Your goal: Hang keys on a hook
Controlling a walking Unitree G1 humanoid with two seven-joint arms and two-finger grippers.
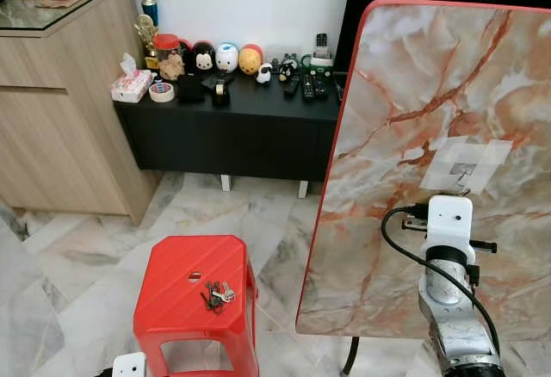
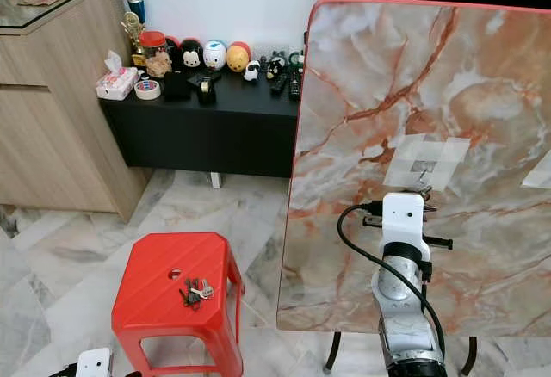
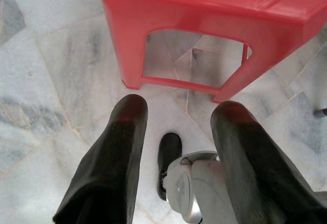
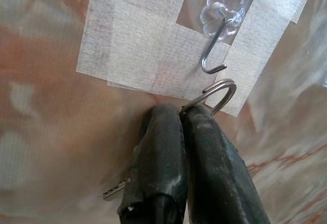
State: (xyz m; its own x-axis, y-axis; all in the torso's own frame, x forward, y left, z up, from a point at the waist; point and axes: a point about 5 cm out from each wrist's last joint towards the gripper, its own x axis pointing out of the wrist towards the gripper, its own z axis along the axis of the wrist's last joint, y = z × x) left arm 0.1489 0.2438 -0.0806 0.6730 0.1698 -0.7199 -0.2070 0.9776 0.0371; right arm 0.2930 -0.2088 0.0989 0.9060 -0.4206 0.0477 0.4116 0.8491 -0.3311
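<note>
Fingers [image 4: 204,132] of the right gripper [image 4: 180,112] are pressed together, and between them they pinch a thin metal key ring [image 4: 220,92]; a key [image 4: 113,189] hangs out from behind them. The loop of the ring stands just below the tip of the hook [image 4: 214,47], near it but apart. This hook is bent silver wire under a clear plastic flower, stuck on the marble board [image 1: 405,93] inside a frame of white tape [image 4: 133,45].

Danger here, in my judgement, is the small opening of the hook. If the ring comes up a little to one side, it slides past the wire tip and hangs on nothing. If it pushes hard against the wire, the flower base may peel from the board. The grip is on the edge of the ring, so the ring could also twist between the fingers.

Another bunch of keys [image 1: 217,293] lies on the red stool [image 1: 185,308], well apart from the board. These look dark and small, with one lighter key among them. The left gripper [image 3: 179,127] hangs low beside the stool with its fingers spread and empty.
</note>
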